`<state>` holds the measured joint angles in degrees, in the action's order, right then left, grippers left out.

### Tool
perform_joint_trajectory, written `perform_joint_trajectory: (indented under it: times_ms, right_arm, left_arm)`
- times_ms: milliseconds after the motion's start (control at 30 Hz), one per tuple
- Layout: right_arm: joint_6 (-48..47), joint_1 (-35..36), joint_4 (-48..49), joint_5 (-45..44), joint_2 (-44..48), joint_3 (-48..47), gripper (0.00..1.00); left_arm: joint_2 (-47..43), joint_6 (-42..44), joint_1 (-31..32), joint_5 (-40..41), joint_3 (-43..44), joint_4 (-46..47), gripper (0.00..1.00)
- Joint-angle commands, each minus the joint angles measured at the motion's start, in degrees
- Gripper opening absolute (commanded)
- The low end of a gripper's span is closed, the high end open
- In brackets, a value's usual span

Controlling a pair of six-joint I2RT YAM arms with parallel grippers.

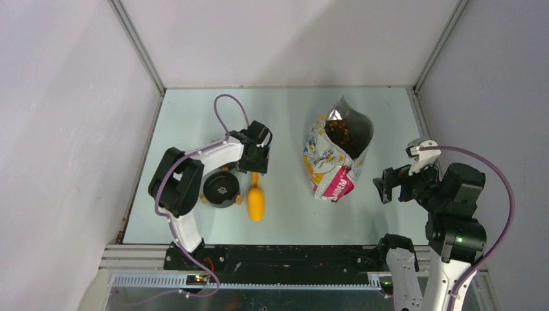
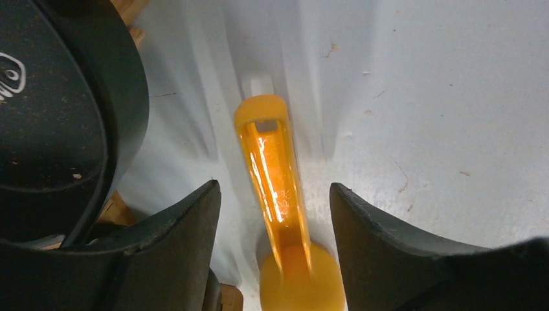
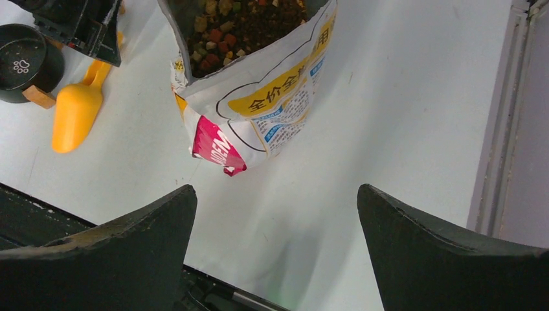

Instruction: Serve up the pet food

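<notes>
The pet food [image 1: 343, 133] is a heap of brown and tan kibble inside the open printed bag [image 1: 333, 162], which stands right of centre. It also shows in the right wrist view [image 3: 239, 26]. An orange scoop [image 1: 256, 202] lies on the table beside a black bowl [image 1: 221, 188]. My left gripper [image 1: 256, 167] is open and low over the scoop's handle [image 2: 272, 162], with one finger on each side and a gap between them and the handle. My right gripper [image 1: 383, 184] is open and empty, to the right of the bag and above bare table [image 3: 275, 188].
The black bowl [image 2: 52, 116] sits on small wooden feet, close to my left finger. The bag [image 3: 259, 97] stands between the two arms. Grey walls enclose the table on three sides. A black rail [image 1: 291, 256] runs along the near edge.
</notes>
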<state>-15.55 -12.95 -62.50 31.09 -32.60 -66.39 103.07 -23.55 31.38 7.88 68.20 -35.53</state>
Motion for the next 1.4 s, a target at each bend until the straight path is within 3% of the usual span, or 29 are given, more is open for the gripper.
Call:
perform_joint_trajectory:
  times_ms: [0,200,333,567,600,833,1033,1167,1233,1367]
  right_arm:
    - [1.8,-0.2,1.0,2.0,-0.5,-1.1,0.96]
    - [2.4,-0.3,1.6,2.0,0.0,-0.6,0.96]
    - [2.7,-0.4,2.2,2.4,0.1,-0.2,0.96]
    - [3.1,-0.4,4.1,4.0,0.1,1.1,0.96]
    - [3.2,-0.4,4.3,4.2,-0.1,1.2,0.96]
    - [4.8,-0.4,6.0,7.3,-1.0,2.0,0.96]
    - [5.4,-0.4,7.3,11.6,-1.0,1.9,0.97]
    - [0.2,-0.3,6.5,23.2,-0.3,1.0,0.96]
    - [1.7,0.0,8.3,26.5,-0.3,0.7,0.95]
    - [9.4,1.0,14.5,28.1,-0.8,0.6,0.91]
  left_arm:
    - [1.3,-3.5,0.0,1.2,-0.2,1.2,0.68]
    - [3.8,-5.0,-1.1,0.0,1.0,0.5,0.62]
    - [4.3,-4.7,-1.5,-0.6,0.6,1.1,0.48]
    - [-0.6,-0.5,-1.2,-2.5,0.0,2.4,0.03]
    - [-2.4,-0.1,-1.2,-2.8,-0.1,2.5,0.01]
    - [-12.2,4.9,-1.1,-9.9,3.9,0.4,0.0]
    - [-20.7,6.2,-1.2,-25.8,6.8,1.0,0.0]
    - [-34.3,3.9,-0.6,-39.3,-0.8,12.1,0.0]
    - [-40.5,4.3,-0.3,-44.6,-4.0,22.8,0.0]
    - [-45.6,6.4,-0.1,-53.8,-5.1,26.5,0.0]
